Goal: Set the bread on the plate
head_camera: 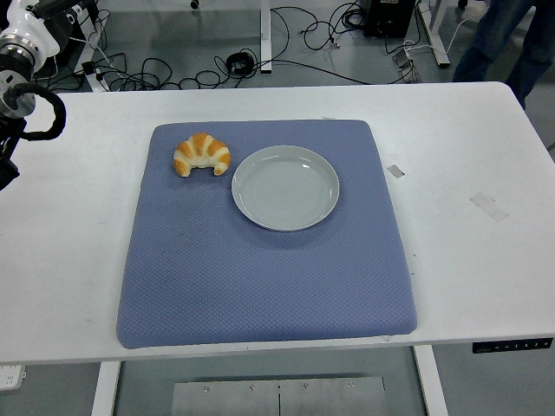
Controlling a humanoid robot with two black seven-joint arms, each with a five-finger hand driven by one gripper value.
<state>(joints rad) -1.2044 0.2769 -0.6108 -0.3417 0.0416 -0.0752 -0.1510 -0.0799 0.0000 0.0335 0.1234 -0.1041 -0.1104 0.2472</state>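
Where it lies beside plate [285,187], bread [202,154] golden, crescent-shaped, striped

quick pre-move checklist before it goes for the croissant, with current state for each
1. Croissant lies free on the blue mat, nothing on or over it: ok.
2. Plate is empty and sits flat on the mat: ok.
3. Gap between croissant and plate: they lie close, the croissant just left of the rim, touching or not: cannot tell.
4. Left arm is at the far left edge of the table, well away from the croissant; its hand is not clearly visible, so finger state: cannot tell.
5. Right arm in view: not ok, it does not show.
6. Person's legs at the top right stand beyond the table, clear of the mat: ok.
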